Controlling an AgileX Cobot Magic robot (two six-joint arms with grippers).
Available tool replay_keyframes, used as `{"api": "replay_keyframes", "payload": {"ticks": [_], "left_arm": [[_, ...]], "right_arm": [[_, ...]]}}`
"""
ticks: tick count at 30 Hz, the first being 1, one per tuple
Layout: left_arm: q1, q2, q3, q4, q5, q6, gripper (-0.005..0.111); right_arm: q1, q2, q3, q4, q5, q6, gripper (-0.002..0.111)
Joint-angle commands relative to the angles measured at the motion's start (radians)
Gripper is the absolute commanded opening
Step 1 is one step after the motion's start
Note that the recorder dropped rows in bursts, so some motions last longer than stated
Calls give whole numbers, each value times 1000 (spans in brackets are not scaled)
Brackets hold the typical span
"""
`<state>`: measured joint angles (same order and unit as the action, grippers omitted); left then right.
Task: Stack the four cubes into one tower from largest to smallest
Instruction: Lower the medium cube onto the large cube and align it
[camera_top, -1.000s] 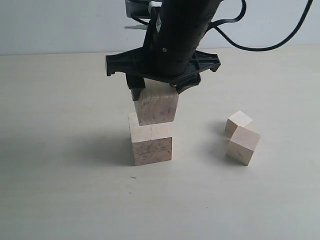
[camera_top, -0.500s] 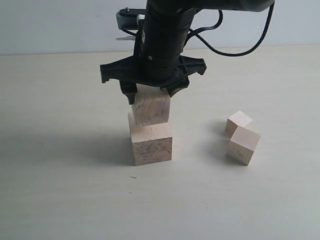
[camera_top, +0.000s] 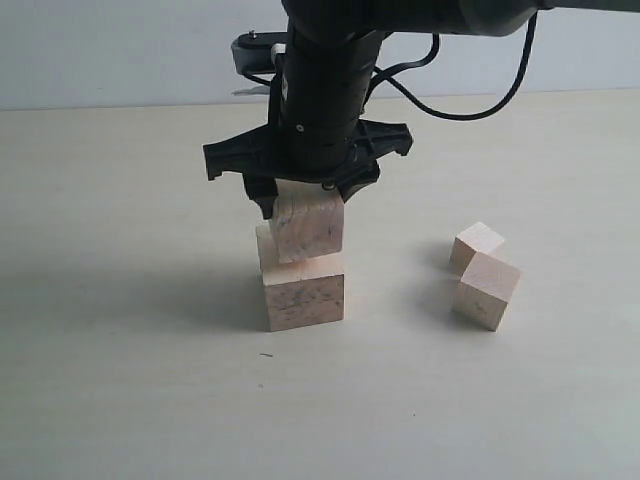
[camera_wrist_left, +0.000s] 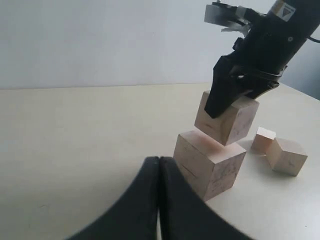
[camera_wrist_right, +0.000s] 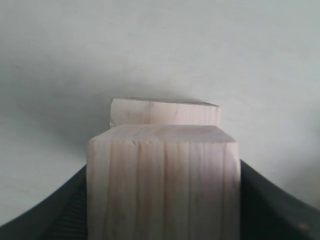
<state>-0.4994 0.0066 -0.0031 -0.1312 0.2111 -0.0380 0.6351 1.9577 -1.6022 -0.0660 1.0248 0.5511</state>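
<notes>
The largest cube (camera_top: 303, 291), pale wood with dark mottled marks on its front, stands on the table. My right gripper (camera_top: 306, 205) is shut on the second cube (camera_top: 308, 226), which hangs slightly tilted with a lower edge at the largest cube's top. In the right wrist view this held cube (camera_wrist_right: 162, 182) fills the space between the fingers, with the largest cube (camera_wrist_right: 165, 111) behind it. Two smaller cubes (camera_top: 477, 246) (camera_top: 487, 289) sit together to the right. My left gripper (camera_wrist_left: 159, 167) is shut and empty, off to the left, well away from the largest cube (camera_wrist_left: 210, 162).
The pale table (camera_top: 120, 380) ends at a light wall (camera_top: 120, 50) behind. Black cables (camera_top: 470, 95) loop off the right arm above the two small cubes.
The right gripper has lowered the second cube slightly towards the largest cube's top.
</notes>
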Motion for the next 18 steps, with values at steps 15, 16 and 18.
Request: {"api": "replay_keyframes", "payload": {"ticks": [15,16,18], "left_arm": [[3,-7,3,-2,-3,3,0],[3,-7,3,-2,-3,3,0],[3,-7,3,-2,-3,3,0]], "right_arm": [[16,30,-11,-3,-5,-6,8],[16,32,-11,-3,-5,-6,8],[16,32,-11,-3,-5,-6,8]]}}
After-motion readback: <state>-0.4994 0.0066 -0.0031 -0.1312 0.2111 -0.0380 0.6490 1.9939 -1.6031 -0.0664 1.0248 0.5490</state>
